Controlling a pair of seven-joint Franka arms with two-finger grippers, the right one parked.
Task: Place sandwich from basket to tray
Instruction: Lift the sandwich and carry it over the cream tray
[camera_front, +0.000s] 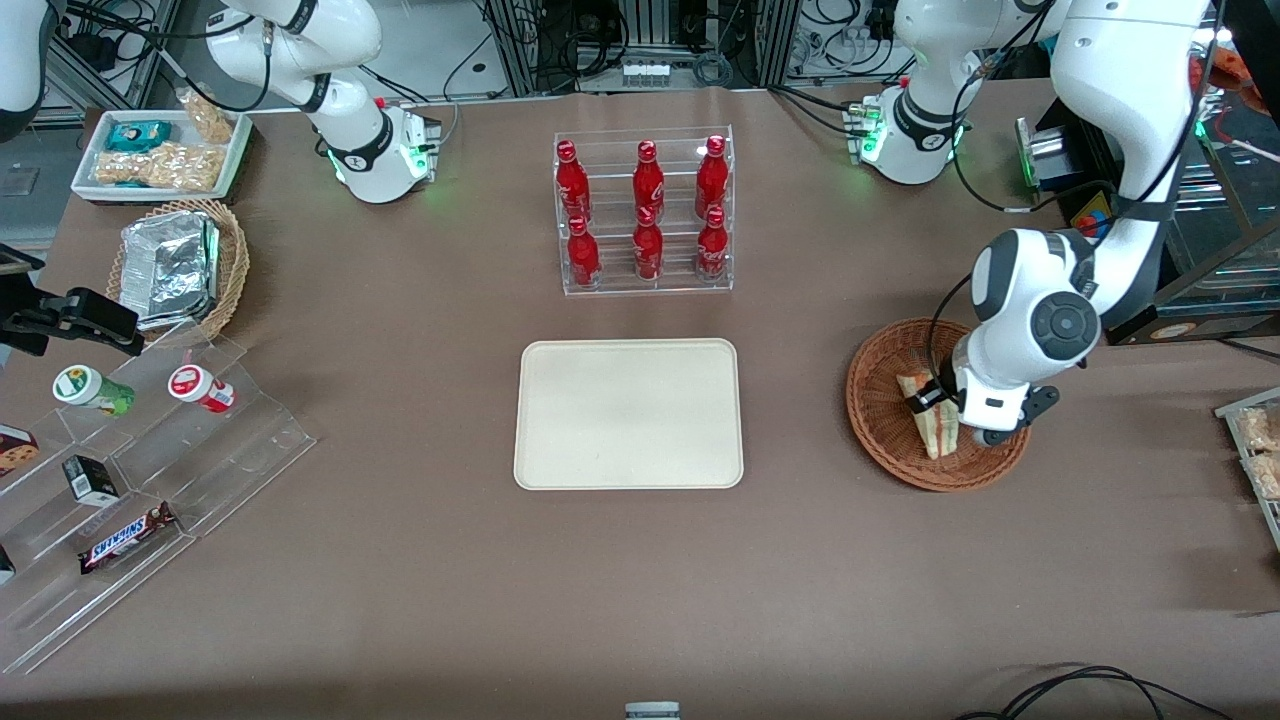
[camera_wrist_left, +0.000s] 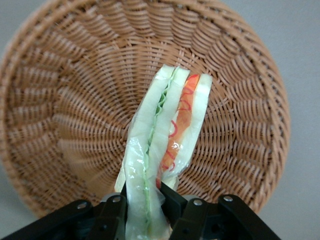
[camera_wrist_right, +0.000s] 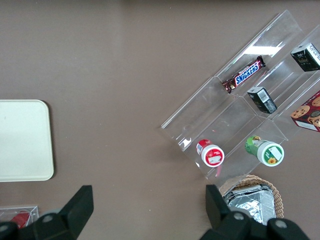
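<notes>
The clear-wrapped sandwich (camera_front: 932, 420) (camera_wrist_left: 165, 145) stands on edge in the reddish-brown wicker basket (camera_front: 885, 432) (camera_wrist_left: 75, 100), toward the working arm's end of the table. My left gripper (camera_front: 935, 398) (camera_wrist_left: 146, 200) is down in the basket, shut on the sandwich's end, one black finger pressed against each bread face. White bread, green and red-orange filling show between the jaws. The cream-beige tray (camera_front: 629, 414) (camera_wrist_right: 22, 140) lies flat in the middle of the table with nothing on it.
A clear rack of red bottles (camera_front: 645, 212) stands farther from the front camera than the tray. Toward the parked arm's end are a tan basket with a foil package (camera_front: 178, 268), a white snack tray (camera_front: 160, 152) and a stepped acrylic display (camera_front: 130, 480) of snacks.
</notes>
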